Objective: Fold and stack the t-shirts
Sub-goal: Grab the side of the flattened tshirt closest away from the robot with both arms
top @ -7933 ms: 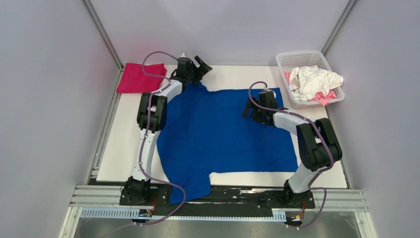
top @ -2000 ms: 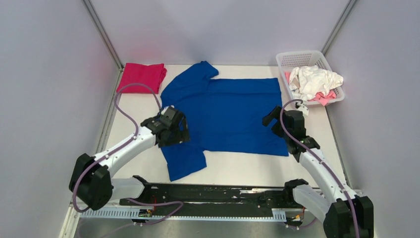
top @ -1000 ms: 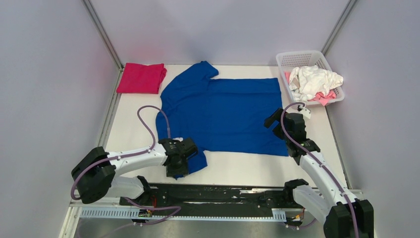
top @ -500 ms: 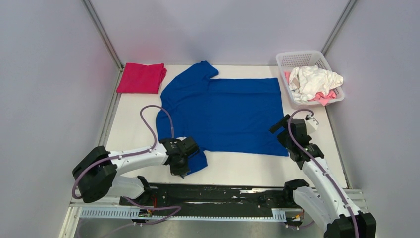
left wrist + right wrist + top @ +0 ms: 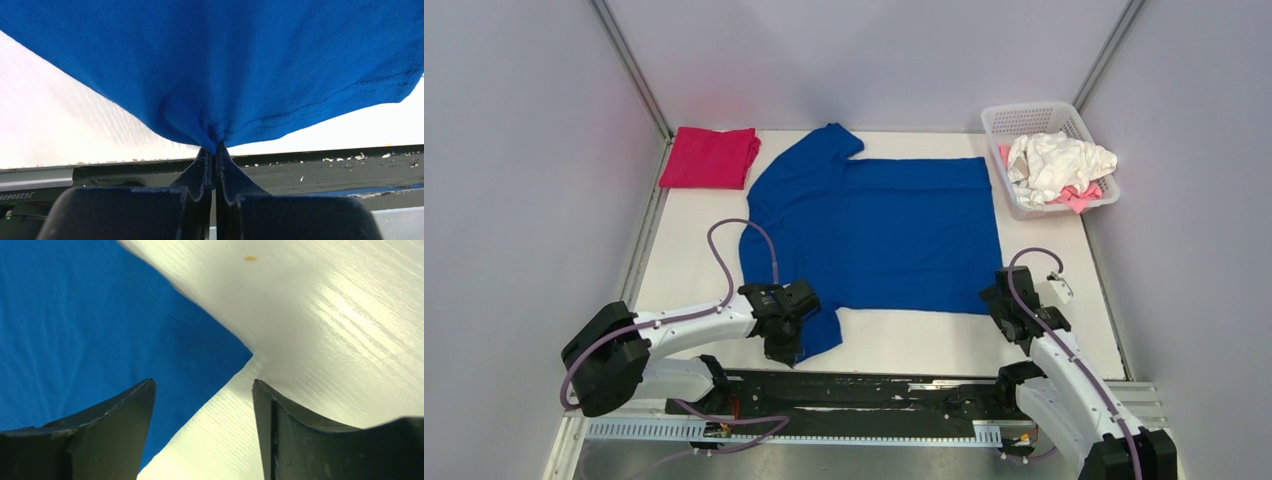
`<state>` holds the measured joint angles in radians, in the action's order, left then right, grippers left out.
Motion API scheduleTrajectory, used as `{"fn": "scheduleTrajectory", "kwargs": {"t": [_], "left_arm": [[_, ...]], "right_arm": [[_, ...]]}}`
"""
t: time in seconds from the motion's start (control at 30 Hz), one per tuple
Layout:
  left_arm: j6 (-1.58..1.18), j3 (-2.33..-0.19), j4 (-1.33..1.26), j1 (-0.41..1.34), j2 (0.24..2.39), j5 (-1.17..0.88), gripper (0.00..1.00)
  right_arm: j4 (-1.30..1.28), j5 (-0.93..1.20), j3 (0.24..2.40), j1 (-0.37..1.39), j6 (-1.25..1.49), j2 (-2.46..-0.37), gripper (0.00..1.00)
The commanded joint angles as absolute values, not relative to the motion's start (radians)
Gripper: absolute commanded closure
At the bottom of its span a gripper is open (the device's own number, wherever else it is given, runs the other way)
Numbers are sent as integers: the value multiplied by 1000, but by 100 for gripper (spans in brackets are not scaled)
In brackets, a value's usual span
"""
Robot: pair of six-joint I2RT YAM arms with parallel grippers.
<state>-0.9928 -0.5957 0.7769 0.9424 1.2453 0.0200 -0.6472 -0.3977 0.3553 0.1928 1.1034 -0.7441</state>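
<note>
A royal-blue t-shirt [image 5: 874, 230] lies spread flat on the white table [image 5: 684, 260], plain side up. My left gripper [image 5: 786, 345] is shut on the near sleeve's hem [image 5: 215, 137], which bunches between its fingers at the table's front edge. My right gripper [image 5: 1004, 305] hangs open over the shirt's near right corner [image 5: 240, 352], one finger over blue cloth, the other over bare table, nothing between them. A folded magenta t-shirt [image 5: 711, 157] rests at the far left. White [image 5: 1059, 160] and pale pink [image 5: 1079, 195] t-shirts lie crumpled in the basket.
A white plastic basket [image 5: 1034, 115] stands at the far right corner. A black rail [image 5: 894, 390] with the arm bases runs along the near edge. Grey walls and metal posts close the table on three sides.
My left gripper has come nearer and shut on the near sleeve. My right gripper has come nearer, to the shirt's near right corner, its fingers narrowing.
</note>
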Motion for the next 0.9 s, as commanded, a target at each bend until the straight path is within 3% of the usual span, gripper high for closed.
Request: {"fn": "scheduleTrajectory", "kwargs": {"t": [0.0,0.13,0.33,0.63,0.87], "left_arm": [[-974,-557,809,946,1230,7,100],[-979,-559,819,946,1213,11,100],[-982,-562,836,946,1201,8,100],[-1015,-586,915,956,1163,-5,100],[-1035,-584,922,969,1114,-40,100]], "right_arm": [[-594,-450,348,188,1165,-798,32],[-558,-437,340,186,1165,-880,36],[-501,-412,355,184,1142,-983,53],[-504,-333,368,185,1041,-961,100],[-600,-317,376,184,1017,-811,100]]}}
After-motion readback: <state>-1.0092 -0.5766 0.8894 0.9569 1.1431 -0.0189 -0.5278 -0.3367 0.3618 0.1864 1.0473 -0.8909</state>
